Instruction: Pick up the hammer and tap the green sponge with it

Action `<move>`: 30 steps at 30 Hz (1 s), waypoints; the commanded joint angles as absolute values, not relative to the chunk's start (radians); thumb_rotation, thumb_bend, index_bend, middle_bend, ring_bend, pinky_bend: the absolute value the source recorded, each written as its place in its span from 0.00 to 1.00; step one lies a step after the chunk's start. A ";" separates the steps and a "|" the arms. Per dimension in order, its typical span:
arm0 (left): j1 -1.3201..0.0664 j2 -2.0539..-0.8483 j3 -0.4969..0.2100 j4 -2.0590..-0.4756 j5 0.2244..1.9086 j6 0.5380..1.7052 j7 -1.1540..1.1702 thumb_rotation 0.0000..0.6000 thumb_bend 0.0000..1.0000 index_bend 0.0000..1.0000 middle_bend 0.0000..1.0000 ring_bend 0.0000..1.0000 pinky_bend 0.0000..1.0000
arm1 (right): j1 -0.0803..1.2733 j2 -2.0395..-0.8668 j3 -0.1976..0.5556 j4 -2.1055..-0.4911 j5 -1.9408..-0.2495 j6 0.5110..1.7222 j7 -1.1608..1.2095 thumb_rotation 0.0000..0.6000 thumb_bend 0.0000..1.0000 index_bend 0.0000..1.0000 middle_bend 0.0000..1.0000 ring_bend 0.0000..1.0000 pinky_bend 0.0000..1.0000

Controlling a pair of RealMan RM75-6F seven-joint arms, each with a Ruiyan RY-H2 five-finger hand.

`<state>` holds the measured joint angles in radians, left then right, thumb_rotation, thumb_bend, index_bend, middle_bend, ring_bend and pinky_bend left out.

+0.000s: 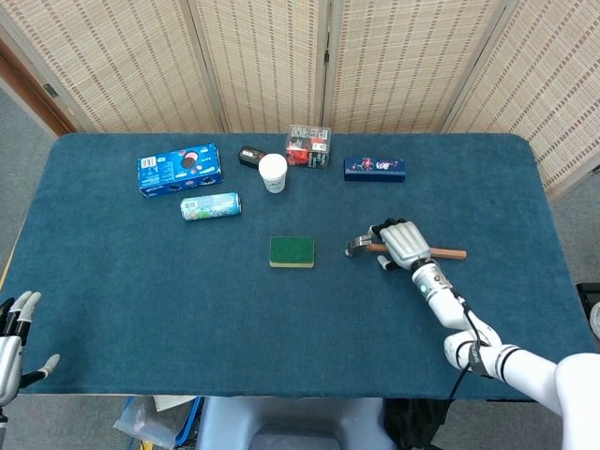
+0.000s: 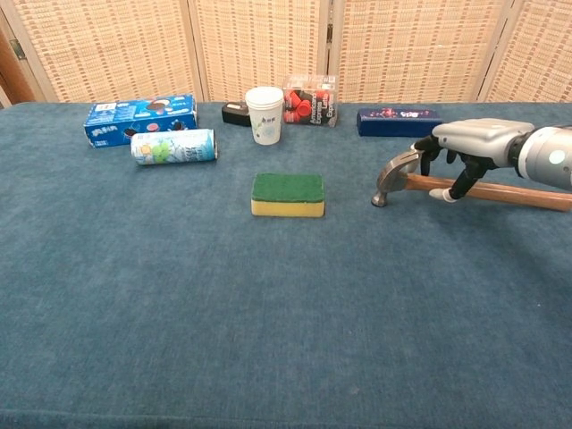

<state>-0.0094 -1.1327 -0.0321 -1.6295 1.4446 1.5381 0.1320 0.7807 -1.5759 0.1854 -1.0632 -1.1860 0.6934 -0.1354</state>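
place: lab-style test setup | evidence: blue-cloth table [image 1: 281,309], woven folding screens [image 1: 262,56], assorted props laid out

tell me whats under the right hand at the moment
The hammer lies on the blue table beneath the right hand, which sits over the handle just behind the head. That stretch of handle is covered; whether the fingers touch it cannot be told.

Blue-clothed tabletop [image 1: 141,300]. Along the far edge: blue biscuit box [image 1: 180,170], lying can [image 1: 211,206], white cup [image 1: 273,172], small black item [image 1: 250,156], clear box [image 1: 308,147], dark blue box [image 1: 374,169]. Mid-table: green sponge [image 1: 292,251], with hammer [image 2: 465,188] well to its right.
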 commanded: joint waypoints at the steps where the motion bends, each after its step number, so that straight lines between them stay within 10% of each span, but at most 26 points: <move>1: -0.008 -1.133 -0.032 -1.628 1.443 1.538 0.132 1.00 0.18 0.00 0.00 0.00 0.00 | 0.786 -1.590 0.179 -1.043 -1.192 0.688 -0.117 1.00 0.39 0.29 0.37 0.22 0.25; 30: -0.005 -1.138 -0.032 -1.629 1.432 1.524 0.135 1.00 0.18 0.00 0.00 0.00 0.00 | 0.800 -1.611 0.165 -1.003 -1.171 0.637 -0.061 1.00 0.46 0.36 0.45 0.25 0.25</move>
<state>-0.0049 -1.1381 -0.0325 -1.6293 1.4324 1.5247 0.1355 0.7993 -1.6108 0.1650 -1.0035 -1.1720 0.6373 -0.0618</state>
